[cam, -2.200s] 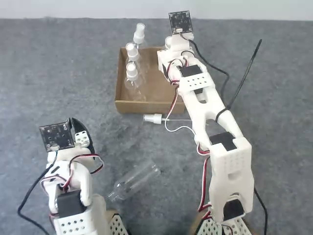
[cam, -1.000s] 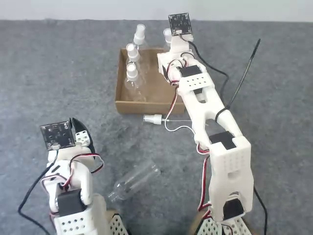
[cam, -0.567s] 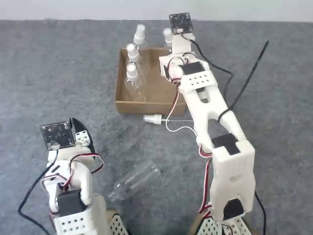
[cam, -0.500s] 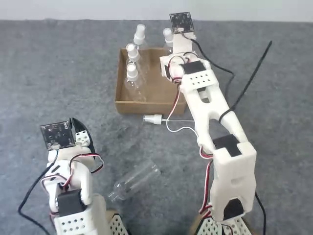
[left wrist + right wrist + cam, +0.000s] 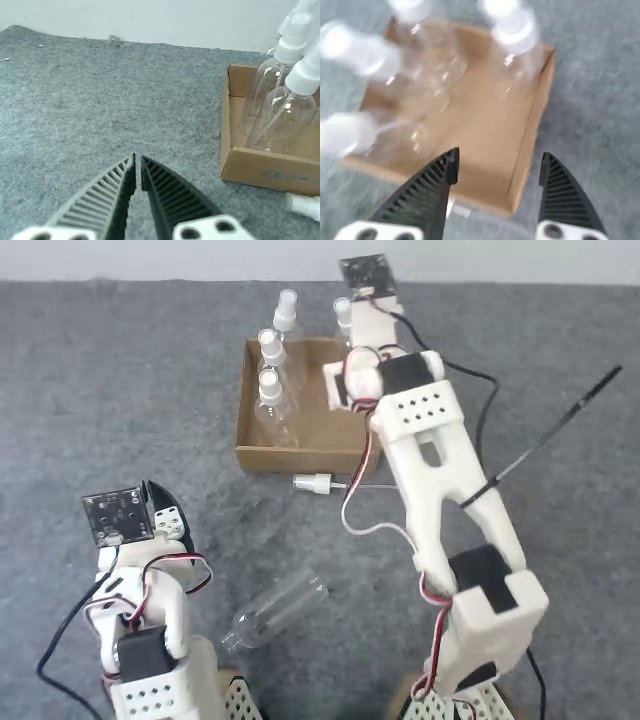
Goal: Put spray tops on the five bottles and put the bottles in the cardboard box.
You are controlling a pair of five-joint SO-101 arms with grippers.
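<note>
The cardboard box [image 5: 300,445] [image 5: 525,150] [image 5: 240,167] stands at the table's middle back. Three clear bottles with white spray tops [image 5: 270,390] [image 5: 280,110] line its left wall, and another capped bottle [image 5: 343,315] [image 5: 515,35] stands in its far right corner. My right gripper [image 5: 499,155] hangs open above the box, holding nothing; the right arm [image 5: 420,420] stretches over the box's right side. A loose spray top [image 5: 315,483] [image 5: 302,205] lies on the carpet in front of the box. An uncapped bottle [image 5: 272,612] lies near the left arm's base. My left gripper [image 5: 138,167] [image 5: 165,512] is shut and empty, near the front left.
Grey carpet [image 5: 120,390] covers the table, with open room to the left of the box. A black cable [image 5: 550,440] trails off the right arm on the right side. A pale wall runs along the back edge.
The right arm has lifted and drawn back from the box's far right corner, where the capped bottle stands free. Its cable swung right. The left arm has not moved.
</note>
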